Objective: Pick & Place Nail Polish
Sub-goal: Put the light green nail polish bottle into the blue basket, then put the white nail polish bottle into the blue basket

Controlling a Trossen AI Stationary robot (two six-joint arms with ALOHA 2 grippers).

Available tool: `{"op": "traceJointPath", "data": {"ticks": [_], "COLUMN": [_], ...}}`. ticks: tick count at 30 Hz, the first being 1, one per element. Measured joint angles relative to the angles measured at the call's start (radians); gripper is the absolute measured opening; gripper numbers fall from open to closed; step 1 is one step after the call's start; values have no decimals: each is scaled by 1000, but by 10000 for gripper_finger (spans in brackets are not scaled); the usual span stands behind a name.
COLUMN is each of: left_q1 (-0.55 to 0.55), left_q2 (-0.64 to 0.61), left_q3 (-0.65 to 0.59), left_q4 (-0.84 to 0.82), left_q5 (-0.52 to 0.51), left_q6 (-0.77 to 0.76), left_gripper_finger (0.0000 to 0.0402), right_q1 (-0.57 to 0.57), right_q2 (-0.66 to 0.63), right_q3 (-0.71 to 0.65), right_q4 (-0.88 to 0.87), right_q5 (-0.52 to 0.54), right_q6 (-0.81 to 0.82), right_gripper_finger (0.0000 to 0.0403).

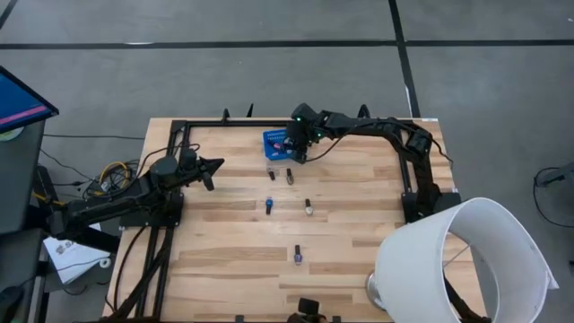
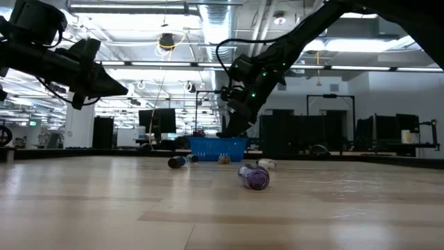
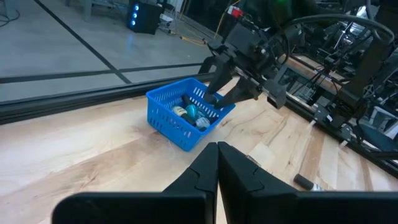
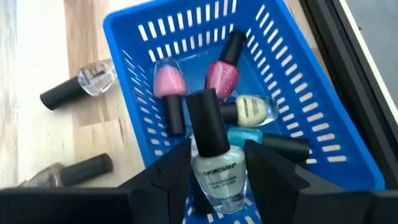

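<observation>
Pale-green nail polish bottle (image 4: pixel 217 168) sits between the right pincer's (image 4: pixel 216 163) part-open fingers, seemingly touching, over blue basket (image 4: pixel 311 112).

You see two matte black jointed arms. The right arm (image 1: pixel 395 135) carries small green lights near its wrist. Black cabling loops along it.

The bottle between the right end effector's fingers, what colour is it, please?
Pale mint bottle, black cap; clearest in the right wrist view.
</observation>
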Motion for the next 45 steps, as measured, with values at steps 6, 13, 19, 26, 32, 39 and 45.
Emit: {"op": "traceJointPath", "data": {"ticks": [6, 13, 19, 26, 32, 39, 45], "left_q1": [0, 0, 0, 0, 0, 0, 0], "left_q2": [0, 0, 0, 0, 0, 0, 0], "left_q3": [0, 0, 0, 0, 0, 0, 0], "left_q4": [0, 0, 0, 0, 0, 0, -1], "left_q5": [0, 0, 8, 96, 98, 136, 184], "left_q6": [1, 1, 1, 3, 3, 53, 52], "left_gripper_finger": [1, 1, 1, 1, 1, 1, 1], "right_q1": [1, 0, 20, 150, 328, 465, 495], "right_q2": [0, 0, -3, -2, -2, 0, 0], "right_q3": [0, 165, 383, 409, 327, 221, 92], "right_q4": [3, -205, -531, -874, -865, -736, -634], "right_q5": [0, 0, 1, 108, 134, 134, 139], "right_q6": [6, 107, 325, 518, 708, 934, 1063], "right_gripper_finger": [203, 249, 244, 240, 240, 240, 240]}}
